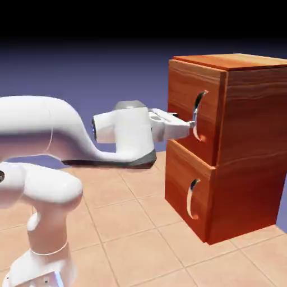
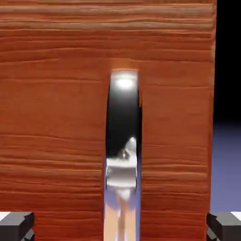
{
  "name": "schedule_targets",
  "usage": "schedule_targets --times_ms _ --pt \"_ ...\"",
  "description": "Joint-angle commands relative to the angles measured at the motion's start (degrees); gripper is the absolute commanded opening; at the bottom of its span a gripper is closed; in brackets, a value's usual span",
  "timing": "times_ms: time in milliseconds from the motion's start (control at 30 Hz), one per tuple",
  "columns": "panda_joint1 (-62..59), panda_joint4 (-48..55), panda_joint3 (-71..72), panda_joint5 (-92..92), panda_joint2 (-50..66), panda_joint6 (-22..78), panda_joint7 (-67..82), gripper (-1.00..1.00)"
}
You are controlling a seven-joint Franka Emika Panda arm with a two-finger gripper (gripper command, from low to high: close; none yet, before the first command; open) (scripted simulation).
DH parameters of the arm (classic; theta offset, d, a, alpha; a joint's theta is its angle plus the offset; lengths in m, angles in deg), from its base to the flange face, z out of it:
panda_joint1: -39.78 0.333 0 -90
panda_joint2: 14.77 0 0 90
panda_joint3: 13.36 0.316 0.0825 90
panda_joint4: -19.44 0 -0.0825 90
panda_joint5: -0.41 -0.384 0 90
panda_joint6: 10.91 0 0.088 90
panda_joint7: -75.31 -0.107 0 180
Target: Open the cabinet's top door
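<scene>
- The cabinet (image 1: 235, 146) stands on the floor (image 1: 140, 235) at the 3 o'clock side of the exterior view, its front face turned toward the arm.
- The top door (image 1: 188, 106) is the upper front panel; its curved silver handle (image 1: 198, 115) runs upright nearer the panel's right edge. The door looks flush with the cabinet body, with no gap showing along its edges.
- The lower front panel (image 1: 185, 193) sits directly below, its own handle (image 1: 193, 198) well clear of the arm.
- The end effector (image 1: 188, 124) reaches level from 9 o'clock and meets the top handle about midway along its length.
- In the hand view the handle (image 2: 123, 155) fills the centre from 12 to 6 o'clock, between the two grey fingertips (image 2: 16, 226) at 7 and 5 o'clock; they stand wide apart, released, touching nothing.
- The door's vertical edge shows at 3 o'clock in the hand view, with open blue-violet backdrop beyond it.
- Open room: bare tiled floor lies in front of the cabinet, under the forearm, toward 6 and 7 o'clock in the exterior view.
- The floor is pale tan tile with thin grout lines; the backdrop fades to black at 12 o'clock.
</scene>
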Motion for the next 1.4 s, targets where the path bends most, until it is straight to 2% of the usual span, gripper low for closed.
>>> schedule_targets --times_ms 0,100,133,600,867,1167,1367 --pt "2.1 1.5 -1.3 0.7 1.3 0.6 -0.6 1.00" --pt "8.1 6.0 -4.9 2.5 5.1 2.3 -2.2 1.00" --pt "8.1 6.0 -4.9 2.5 5.1 2.3 -2.2 -1.00" --pt "-13.7 -8.1 22.1 -20.3 5.1 14.3 -2.2 -1.00" --pt "-17.9 -13.9 37.0 -39.3 1.1 24.0 2.6 -1.00" --pt "-35.7 -13.3 53.7 -46.7 1.8 13.5 -2.8 -1.00" --pt "-38.0 -14.8 63.7 -61.1 -1.5 17.2 2.0 -1.00"
